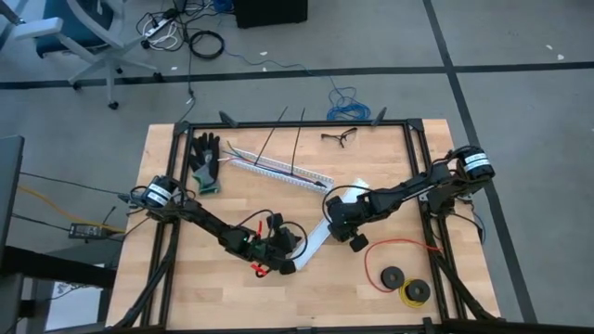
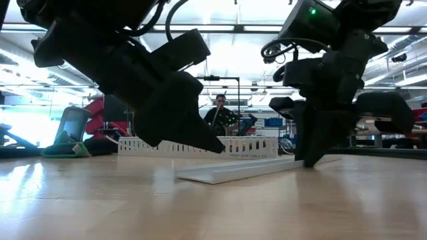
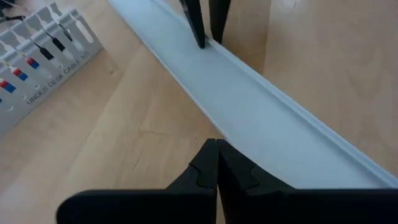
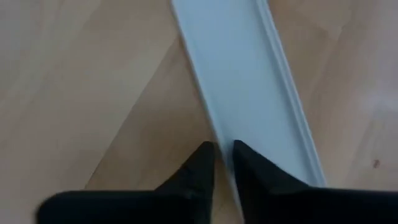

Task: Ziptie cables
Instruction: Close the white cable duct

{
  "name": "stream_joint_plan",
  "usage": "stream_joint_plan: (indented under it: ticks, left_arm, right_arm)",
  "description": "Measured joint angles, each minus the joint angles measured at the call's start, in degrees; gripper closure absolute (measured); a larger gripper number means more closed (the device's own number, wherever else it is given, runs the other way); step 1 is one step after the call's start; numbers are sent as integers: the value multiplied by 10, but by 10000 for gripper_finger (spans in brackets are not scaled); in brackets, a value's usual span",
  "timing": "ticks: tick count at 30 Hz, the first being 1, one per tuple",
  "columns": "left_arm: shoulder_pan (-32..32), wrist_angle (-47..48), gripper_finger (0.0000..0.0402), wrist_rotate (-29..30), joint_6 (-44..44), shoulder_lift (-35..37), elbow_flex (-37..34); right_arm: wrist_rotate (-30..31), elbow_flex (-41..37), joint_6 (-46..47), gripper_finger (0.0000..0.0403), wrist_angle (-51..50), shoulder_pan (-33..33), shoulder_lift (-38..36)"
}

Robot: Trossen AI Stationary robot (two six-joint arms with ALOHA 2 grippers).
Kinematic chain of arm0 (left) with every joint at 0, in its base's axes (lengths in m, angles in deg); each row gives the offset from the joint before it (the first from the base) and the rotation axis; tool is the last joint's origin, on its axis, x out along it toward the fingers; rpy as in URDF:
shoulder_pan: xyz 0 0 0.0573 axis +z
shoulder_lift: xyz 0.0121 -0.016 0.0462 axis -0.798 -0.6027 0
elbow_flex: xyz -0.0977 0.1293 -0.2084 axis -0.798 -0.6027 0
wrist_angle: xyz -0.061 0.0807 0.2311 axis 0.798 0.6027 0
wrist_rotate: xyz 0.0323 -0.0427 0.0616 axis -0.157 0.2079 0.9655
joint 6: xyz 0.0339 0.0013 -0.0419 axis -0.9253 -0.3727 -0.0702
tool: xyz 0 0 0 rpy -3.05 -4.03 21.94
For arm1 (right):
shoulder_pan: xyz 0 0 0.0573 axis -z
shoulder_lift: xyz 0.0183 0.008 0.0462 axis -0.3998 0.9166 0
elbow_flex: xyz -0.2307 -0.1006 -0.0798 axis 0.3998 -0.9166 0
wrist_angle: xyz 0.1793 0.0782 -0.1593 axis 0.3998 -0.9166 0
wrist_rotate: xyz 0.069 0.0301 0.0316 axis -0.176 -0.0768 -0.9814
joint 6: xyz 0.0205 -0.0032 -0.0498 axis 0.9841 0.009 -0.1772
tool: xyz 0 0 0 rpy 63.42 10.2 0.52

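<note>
I have the left tool (image 3: 216, 149) low over the surface (image 3: 124, 143), lower middle of the overhead frame. Its fingers are pressed together with nothing between them, the tip aimed at the near end of the flat white channel (image 4: 242, 68). The right tool (image 4: 222, 152), just right of centre in that frame, stands nearly upright at the strip's middle. Its fingers are almost together astride one raised edge, which I read as a light pinch to steady or shift the strip. The slotted channel (image 3: 37, 81) lies apart toward the upper left. The cables I can pick out lying in the slotted channel, but I judge no zip-tying has begun
</note>
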Motion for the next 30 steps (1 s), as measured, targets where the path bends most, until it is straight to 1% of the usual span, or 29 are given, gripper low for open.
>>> stream_joint_plan:
  ticks: [2, 3, 8, 14, 18, 22, 25, 30]
  left_arm:
    - [0, 9, 394, -2, 4, 0, 0]
    - [0, 12, 394, -8, 5, 0, 0]
    - [0, 46, 394, -17, 27, 0, 0]
    - [0, 46, 394, -4, 28, 1, 1]
    - [-2, 39, 394, 48, 18, 1, 0]
    - [-14, 11, 394, 116, -31, 19, -1]
    - [-24, -5, 394, 176, -65, 43, -1]
    - [-35, 8, 394, 254, -63, 75, -1]
  right_arm:
    - [0, 4, 13, 385, -6, 0, -3]
    - [-1, 7, 16, 393, -9, 0, -5]
    - [-25, 7, 47, 401, -24, 2, -43]
    - [-39, 7, 53, 402, -45, 21, -107]
    - [-39, 7, 55, 403, -57, 41, -148]
    - [-31, 8, 65, 402, -71, 67, -179]
    - [-22, 8, 71, 402, -75, 88, -186]
    - [-20, 8, 78, 402, -68, 128, -186]
